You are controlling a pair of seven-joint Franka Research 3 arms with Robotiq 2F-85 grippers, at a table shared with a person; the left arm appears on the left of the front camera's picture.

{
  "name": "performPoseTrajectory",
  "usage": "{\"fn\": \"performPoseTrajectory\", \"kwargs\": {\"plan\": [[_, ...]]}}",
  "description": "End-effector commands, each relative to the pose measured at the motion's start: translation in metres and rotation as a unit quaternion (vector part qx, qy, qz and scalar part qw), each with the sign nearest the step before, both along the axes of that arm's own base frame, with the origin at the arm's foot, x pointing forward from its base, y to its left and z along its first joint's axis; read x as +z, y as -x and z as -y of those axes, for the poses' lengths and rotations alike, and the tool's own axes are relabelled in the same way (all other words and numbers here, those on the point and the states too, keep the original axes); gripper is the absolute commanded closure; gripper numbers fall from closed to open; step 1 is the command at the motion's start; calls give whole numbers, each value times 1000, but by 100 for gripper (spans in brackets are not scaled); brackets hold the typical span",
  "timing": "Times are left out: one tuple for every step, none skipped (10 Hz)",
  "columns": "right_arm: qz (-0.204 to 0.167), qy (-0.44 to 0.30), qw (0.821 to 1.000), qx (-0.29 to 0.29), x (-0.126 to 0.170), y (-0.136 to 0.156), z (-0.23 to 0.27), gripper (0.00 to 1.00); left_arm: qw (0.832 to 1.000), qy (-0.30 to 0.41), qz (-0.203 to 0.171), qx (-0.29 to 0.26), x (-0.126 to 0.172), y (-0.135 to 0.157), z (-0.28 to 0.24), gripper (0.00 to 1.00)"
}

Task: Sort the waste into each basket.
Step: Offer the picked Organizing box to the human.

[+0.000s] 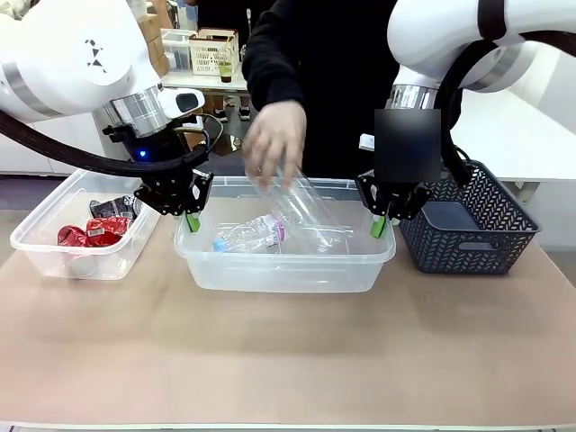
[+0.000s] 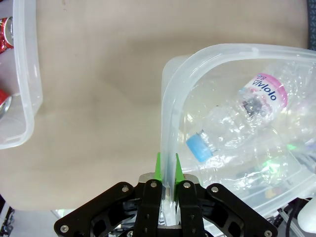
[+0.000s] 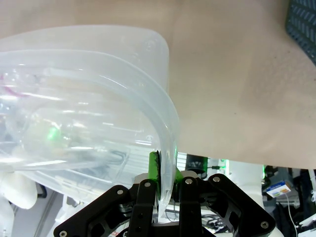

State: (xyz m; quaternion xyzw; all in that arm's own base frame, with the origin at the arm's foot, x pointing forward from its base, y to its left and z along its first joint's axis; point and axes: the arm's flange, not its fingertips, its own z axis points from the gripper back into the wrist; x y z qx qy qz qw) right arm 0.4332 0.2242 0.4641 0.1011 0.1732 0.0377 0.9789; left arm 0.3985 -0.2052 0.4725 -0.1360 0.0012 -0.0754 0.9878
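Three cameras: one fixed and wide, two close on a tub's rim.

The front view looks from the robot's side across the table toward the person's hand at the far side, taking in the middle tub whole. The left wrist view looks steeply down, very near, along the left gripper at that tub's left rim. The right wrist view sits as near at the right gripper. All three share this tub.

White arms, blk grippers, green pads; person's blk sleeve.
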Motion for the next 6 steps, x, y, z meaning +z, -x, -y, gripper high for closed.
{"fn": "performPoseTrajectory", "kwargs": {"plan": [[4,-7,1000,10,6,0,3,100,1000,-7,-2,1,2,3,-4,100],[4,-7,1000,10,6,0,3,100,1000,-7,-2,1,2,3,-4,100],[4,-7,1000,10,6,0,3,100,1000,-7,-2,1,2,3,-4,100],[4,-7,1000,10,6,0,3,100,1000,-7,-2,1,2,3,-4,100],[4,-7,1000,10,6,0,3,100,1000,-7,-2,1,2,3,-4,100],[4,-7,1000,10,6,0,3,100,1000,-7,-2,1,2,3,-4,100]]}}
